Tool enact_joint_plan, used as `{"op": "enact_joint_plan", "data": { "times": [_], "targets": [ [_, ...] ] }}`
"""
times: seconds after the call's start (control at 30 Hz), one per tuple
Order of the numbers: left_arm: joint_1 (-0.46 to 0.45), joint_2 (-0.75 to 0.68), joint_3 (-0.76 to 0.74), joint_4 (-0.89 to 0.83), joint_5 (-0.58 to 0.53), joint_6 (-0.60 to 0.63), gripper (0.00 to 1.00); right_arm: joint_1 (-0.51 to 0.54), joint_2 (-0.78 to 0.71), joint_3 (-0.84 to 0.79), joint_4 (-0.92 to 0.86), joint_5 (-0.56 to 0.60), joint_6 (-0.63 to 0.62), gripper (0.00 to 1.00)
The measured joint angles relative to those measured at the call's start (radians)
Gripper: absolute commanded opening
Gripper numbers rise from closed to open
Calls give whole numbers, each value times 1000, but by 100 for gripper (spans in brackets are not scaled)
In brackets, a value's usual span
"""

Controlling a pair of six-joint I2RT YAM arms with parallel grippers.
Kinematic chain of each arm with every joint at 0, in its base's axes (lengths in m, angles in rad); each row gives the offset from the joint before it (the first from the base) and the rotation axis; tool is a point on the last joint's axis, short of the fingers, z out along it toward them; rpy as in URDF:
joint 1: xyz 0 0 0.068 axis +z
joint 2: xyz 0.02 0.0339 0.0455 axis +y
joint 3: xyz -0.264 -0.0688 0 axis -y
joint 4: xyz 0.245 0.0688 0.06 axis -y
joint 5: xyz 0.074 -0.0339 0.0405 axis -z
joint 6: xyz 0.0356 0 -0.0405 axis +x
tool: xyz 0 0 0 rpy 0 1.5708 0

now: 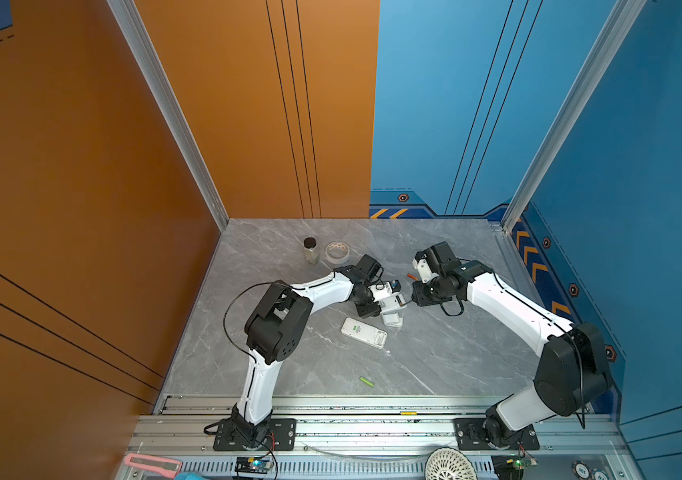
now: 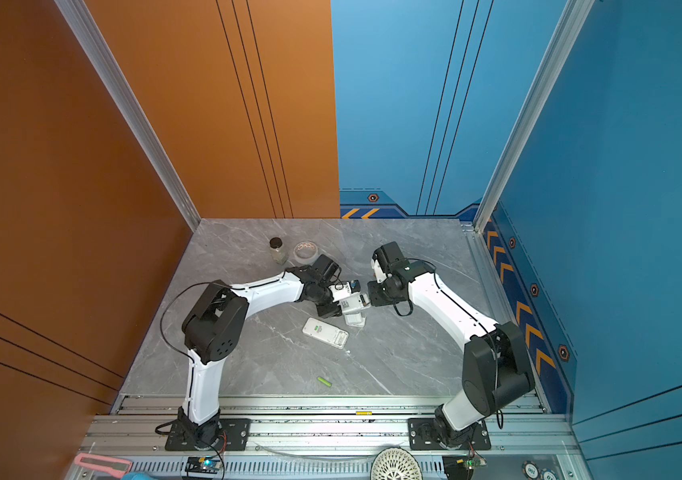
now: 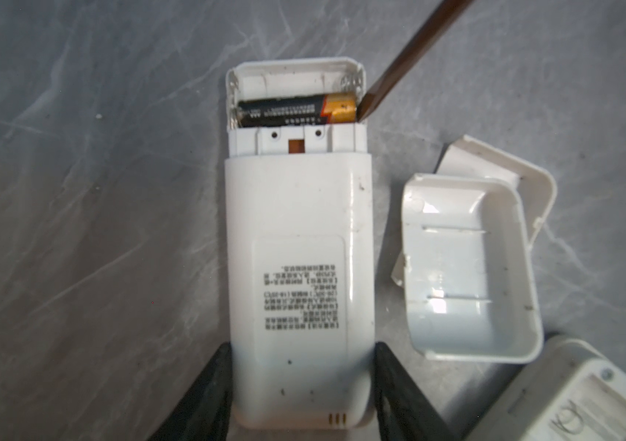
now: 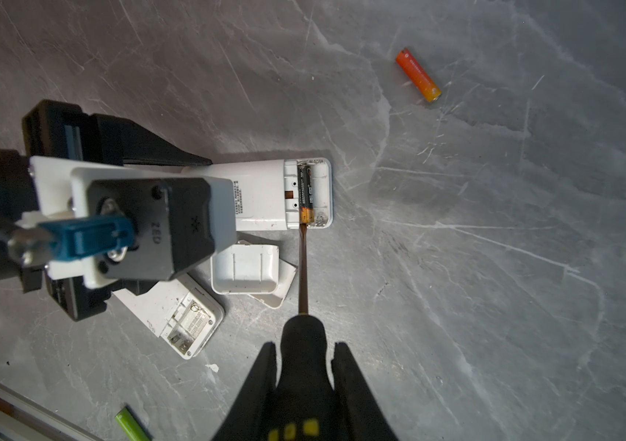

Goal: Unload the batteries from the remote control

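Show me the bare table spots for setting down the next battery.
Widest bare stretch: right of the green battery, toward the right arm. Also bare: the back edge right of the tape roll. Crowded: the middle, around the flat remote, loose covers and held remote.

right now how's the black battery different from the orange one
The black battery is black with a gold end; the orange battery is orange-red fading to yellow. The black battery sits in the open compartment of the remote; the orange battery lies on the table. The screwdriver reaches the black battery's gold end; nothing touches the orange battery. Both are slim cylinders lying flat.
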Motion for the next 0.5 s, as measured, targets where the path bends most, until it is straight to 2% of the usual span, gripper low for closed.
{"op": "enact_joint_plan", "data": {
  "times": [0.37, 0.5],
  "targets": [
    [0, 0, 0, 0, 0, 0, 0, 36, 0, -5, 14, 44, -6, 0],
    [0, 0, 0, -1, 3, -1, 0, 77, -53, -90, 95, 103, 6, 0]
  ]
}}
